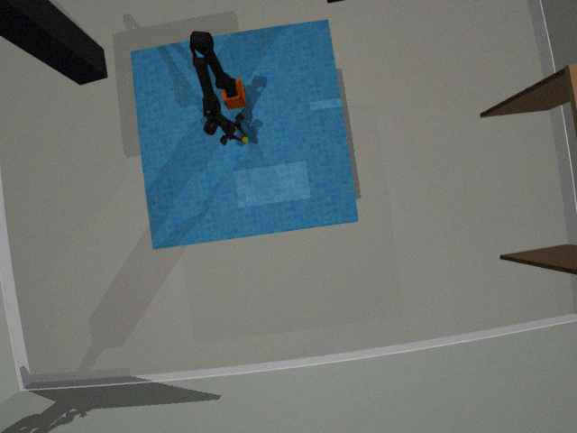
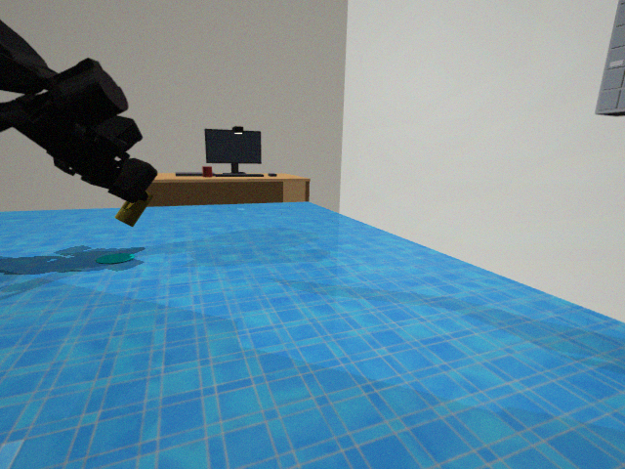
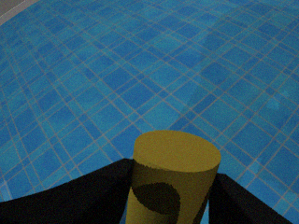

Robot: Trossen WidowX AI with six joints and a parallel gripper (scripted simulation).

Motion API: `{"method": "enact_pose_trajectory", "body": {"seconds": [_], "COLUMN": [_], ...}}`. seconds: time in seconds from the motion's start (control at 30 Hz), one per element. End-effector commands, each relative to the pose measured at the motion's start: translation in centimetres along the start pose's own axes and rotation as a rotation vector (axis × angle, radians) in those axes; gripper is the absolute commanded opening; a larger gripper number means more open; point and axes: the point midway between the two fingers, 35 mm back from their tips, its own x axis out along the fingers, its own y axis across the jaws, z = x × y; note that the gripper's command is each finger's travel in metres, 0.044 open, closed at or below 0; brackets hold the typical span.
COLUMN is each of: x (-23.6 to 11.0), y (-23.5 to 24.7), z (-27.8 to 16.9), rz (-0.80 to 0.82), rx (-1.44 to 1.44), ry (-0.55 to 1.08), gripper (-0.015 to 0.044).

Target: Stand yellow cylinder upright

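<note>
The yellow tall cylinder (image 1: 244, 139) (image 2: 133, 210) (image 3: 174, 161) is held in the air, tilted, its lower end leaning to the left in the exterior view. My gripper (image 2: 143, 197) (image 3: 173, 177) is shut on it, one dark finger on each side in the wrist view. The cyan circle (image 2: 114, 259) lies flat on the blue table top, in the arm's shadow, below the cylinder with a gap between them. In the top view it is mostly hidden beside the cylinder. It does not show in the wrist view.
An orange box-like block (image 1: 236, 100) sits around the arm's lower part, behind the gripper. The blue table top (image 1: 297, 140) (image 2: 312, 322) ends at straight edges. A desk (image 2: 295, 180) with a monitor (image 2: 232, 146) stands far beyond it.
</note>
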Motion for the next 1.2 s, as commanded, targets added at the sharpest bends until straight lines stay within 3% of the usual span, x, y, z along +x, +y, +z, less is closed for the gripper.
{"method": "enact_pose_trajectory", "body": {"seconds": [0.0, 1.17], "x": [-0.1, -2.0], "y": [0.2, 0.7], "z": [-0.2, -0.5], "rz": [0.007, 0.008], "rx": [-0.004, -0.069], "ry": [-0.031, -0.274], "gripper": [0.0105, 0.0105]}}
